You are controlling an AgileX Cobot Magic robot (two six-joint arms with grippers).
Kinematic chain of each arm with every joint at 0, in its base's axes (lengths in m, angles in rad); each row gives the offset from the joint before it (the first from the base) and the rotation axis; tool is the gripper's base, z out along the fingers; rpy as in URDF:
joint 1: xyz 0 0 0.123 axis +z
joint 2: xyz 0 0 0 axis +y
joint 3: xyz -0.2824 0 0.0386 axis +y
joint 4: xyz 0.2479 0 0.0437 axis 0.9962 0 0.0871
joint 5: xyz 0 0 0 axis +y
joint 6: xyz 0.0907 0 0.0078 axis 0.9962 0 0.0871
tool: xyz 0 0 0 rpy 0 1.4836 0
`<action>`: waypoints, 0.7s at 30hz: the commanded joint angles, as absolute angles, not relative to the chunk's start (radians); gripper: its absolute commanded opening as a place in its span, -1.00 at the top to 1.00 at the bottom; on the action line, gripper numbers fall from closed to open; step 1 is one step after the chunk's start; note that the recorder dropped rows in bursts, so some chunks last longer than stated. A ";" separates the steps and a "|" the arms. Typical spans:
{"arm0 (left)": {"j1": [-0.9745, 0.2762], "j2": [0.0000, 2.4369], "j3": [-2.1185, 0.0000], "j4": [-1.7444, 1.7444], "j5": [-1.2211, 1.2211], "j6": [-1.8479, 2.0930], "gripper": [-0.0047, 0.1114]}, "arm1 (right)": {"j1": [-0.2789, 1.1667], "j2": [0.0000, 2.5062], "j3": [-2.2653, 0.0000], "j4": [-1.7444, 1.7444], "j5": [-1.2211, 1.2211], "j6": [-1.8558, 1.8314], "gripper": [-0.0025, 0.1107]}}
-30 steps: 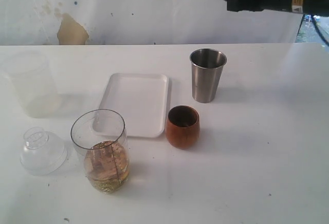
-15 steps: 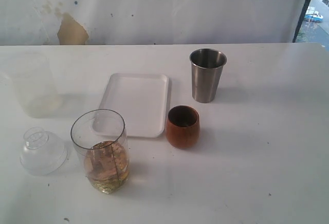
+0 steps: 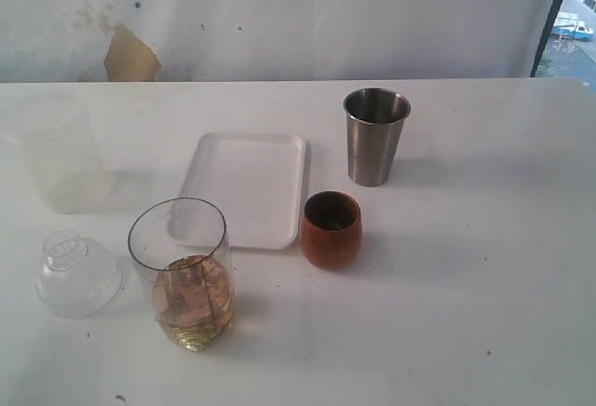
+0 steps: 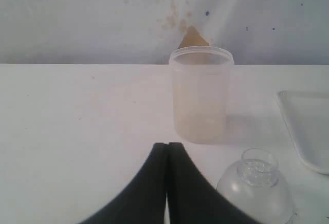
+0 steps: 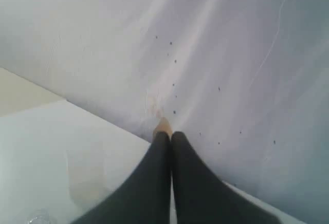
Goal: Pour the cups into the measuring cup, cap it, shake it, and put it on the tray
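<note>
We find the tall clear plastic measuring cup with a black scale (image 3: 179,271) standing near-left on the white table (image 3: 466,285), part-filled with amber liquid, just nearer than the near-left corner of the flat white rectangular tray (image 3: 244,187). The small rounded brown wooden cup (image 3: 331,229) sits by the tray's near-right corner. The tapered stainless-steel tumbler (image 3: 376,136) stands farther back, right of the tray. Both are upright. Our left gripper (image 4: 167,147) has its black fingers pressed together, holding nothing; our right gripper (image 5: 170,135) likewise meets at the tips, empty.
</note>
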State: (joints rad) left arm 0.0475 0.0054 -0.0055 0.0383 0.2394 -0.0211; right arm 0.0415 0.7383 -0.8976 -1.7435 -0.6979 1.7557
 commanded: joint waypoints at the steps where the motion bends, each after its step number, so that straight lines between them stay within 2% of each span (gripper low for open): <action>1: 0.045 0.000 0.000 0.046 0.233 -0.022 0.92 | 0.039 0.688 -0.894 -1.744 -0.702 1.762 0.96; 11: 0.047 0.000 0.000 0.046 0.233 -0.022 0.92 | 0.039 0.640 -0.878 -1.744 -0.665 1.762 0.96; 19: 0.047 0.000 0.000 0.046 0.233 -0.022 0.92 | 0.039 0.405 -0.646 -1.744 -0.646 1.740 0.96; 21: 0.047 0.000 0.000 0.046 0.233 -0.022 0.92 | 0.040 0.367 -0.591 -1.632 -0.594 1.678 0.96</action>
State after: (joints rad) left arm 0.0475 0.0054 -0.0055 0.0383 0.2394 -0.0211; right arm 0.0415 0.4064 -0.6566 -1.7312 -0.6487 1.7371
